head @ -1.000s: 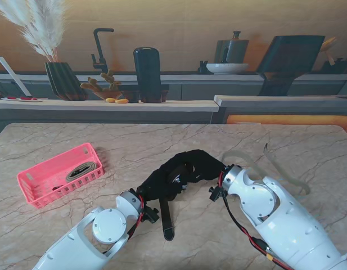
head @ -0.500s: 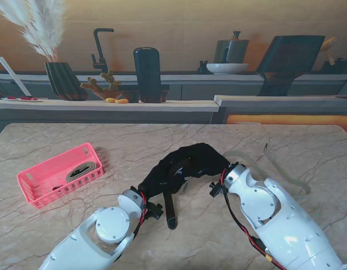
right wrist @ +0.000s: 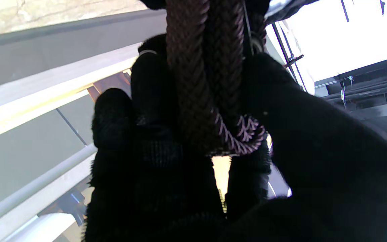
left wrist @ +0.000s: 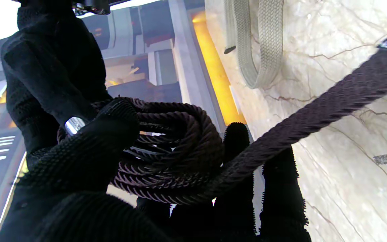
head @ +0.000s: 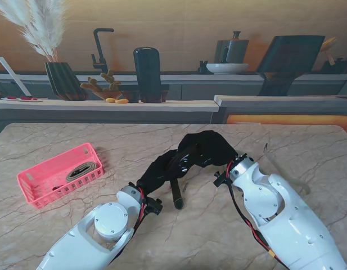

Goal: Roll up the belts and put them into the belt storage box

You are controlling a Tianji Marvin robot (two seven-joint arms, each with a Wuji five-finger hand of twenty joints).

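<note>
Surface: beige marble-patterned table top (head: 134, 140), brown veins, matte.

Nearest me, two white arm shells rise from the near edge of the table. Left hand (head: 156, 175) and right hand (head: 210, 151), both in black knit gloves, meet over the middle of the table, lifted off it. Between them: a dark brown braided woven belt (left wrist: 176, 148), partly wound into a coil. Left wrist view shows the left fingers (left wrist: 233, 141) wrapped round the coil, part open, not clamped on it; right wrist view shows the right fingers (right wrist: 113, 114) and thumb pinching the same braid. A loose tail hangs from the coil toward the table; its end looks just off or on the surface, cannot tell which.

Just right of the hands: a second, pale grey webbing belt (head: 288, 179) lies slack in a loop on the table, partly hidden by the right arm.

Well left of the hands: pink slotted plastic storage basket (head: 35, 183), rectangular, holding one rolled tan belt (head: 80, 170); contents otherwise hard to make out.

Beyond the table's far edge: a grey counter ledge (head: 106, 104), a ribbed dark vase with pale pampas plumes (head: 63, 80), and a tall black rounded container (head: 147, 73). Small items there too blurred to name.
</note>
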